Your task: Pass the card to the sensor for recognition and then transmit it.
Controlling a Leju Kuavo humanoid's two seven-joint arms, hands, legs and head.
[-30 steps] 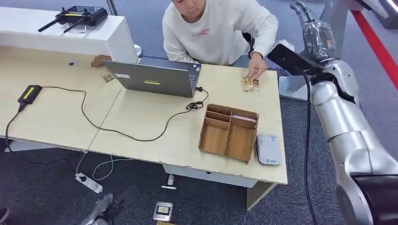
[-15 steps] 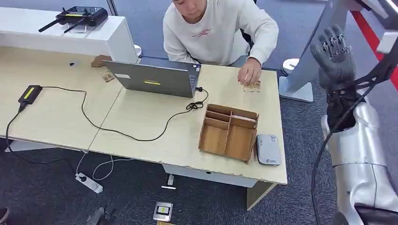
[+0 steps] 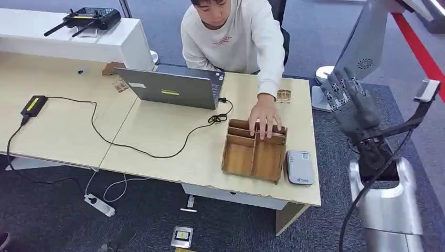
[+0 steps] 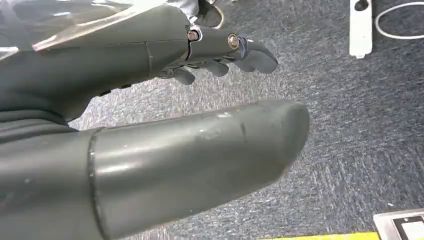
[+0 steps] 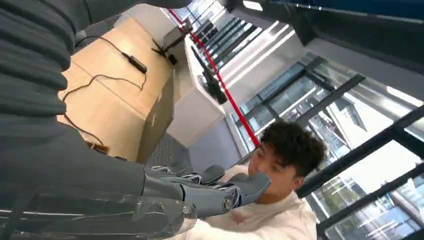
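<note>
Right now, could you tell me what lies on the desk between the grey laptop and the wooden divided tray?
In the head view, a black cable with a coiled knot lies between the grey laptop and the wooden divided tray; otherwise that stretch is bare desktop.

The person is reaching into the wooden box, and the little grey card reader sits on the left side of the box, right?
Not quite. In the head view the person's hand does reach into the wooden box, but the grey card reader sits on its right side.

An office is showing here: a person [image 3: 231, 37] is sitting behind a laptop [image 3: 170, 86] at a reception-style desk [image 3: 157, 136]. Grey carpet [image 3: 325, 31] is spreading underneath, tall glass walls [image 5: 350, 150] rising behind.
</note>
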